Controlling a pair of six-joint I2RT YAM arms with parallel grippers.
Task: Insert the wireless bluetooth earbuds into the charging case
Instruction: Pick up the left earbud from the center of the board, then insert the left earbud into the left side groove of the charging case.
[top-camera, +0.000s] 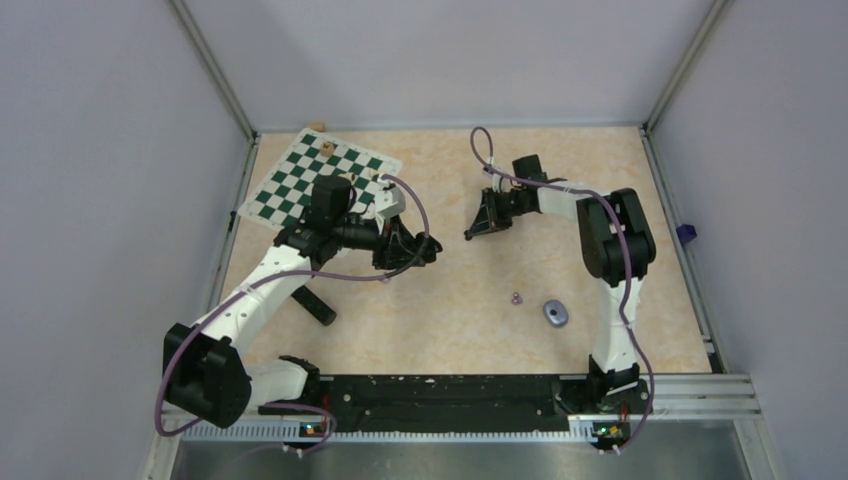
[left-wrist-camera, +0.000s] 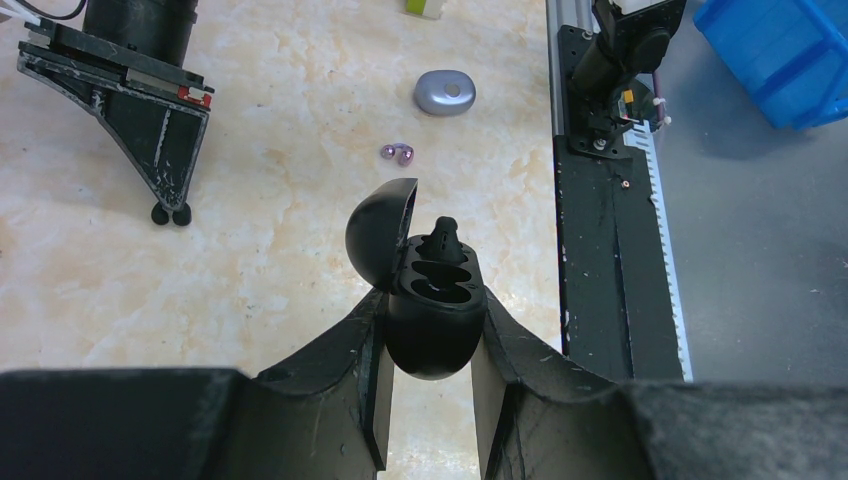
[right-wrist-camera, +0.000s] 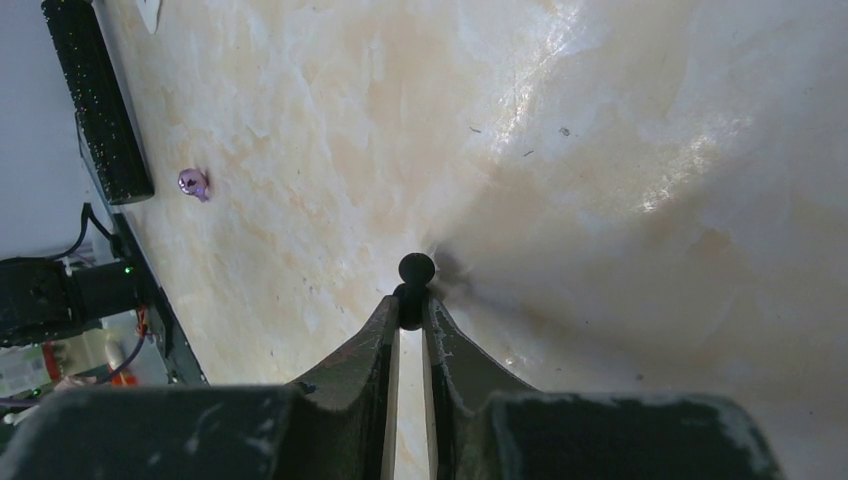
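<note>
While my left fingers (left-wrist-camera: 368, 340) clamp the open black case (left-wrist-camera: 432, 310), with one black bud (left-wrist-camera: 443, 236) standing in a socket, my right fingers (right-wrist-camera: 384, 330) pinch a second black bud (right-wrist-camera: 416, 268) low over the bench (right-wrist-camera: 620, 140); I cannot tell whether it touches. A purple bud (left-wrist-camera: 398, 152) lies on the bench near a closed grey case (left-wrist-camera: 445, 92).

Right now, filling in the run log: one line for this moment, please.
left gripper: shut on open black case | right gripper: shut on black earbud | purple earbud, grey case: on table
</note>
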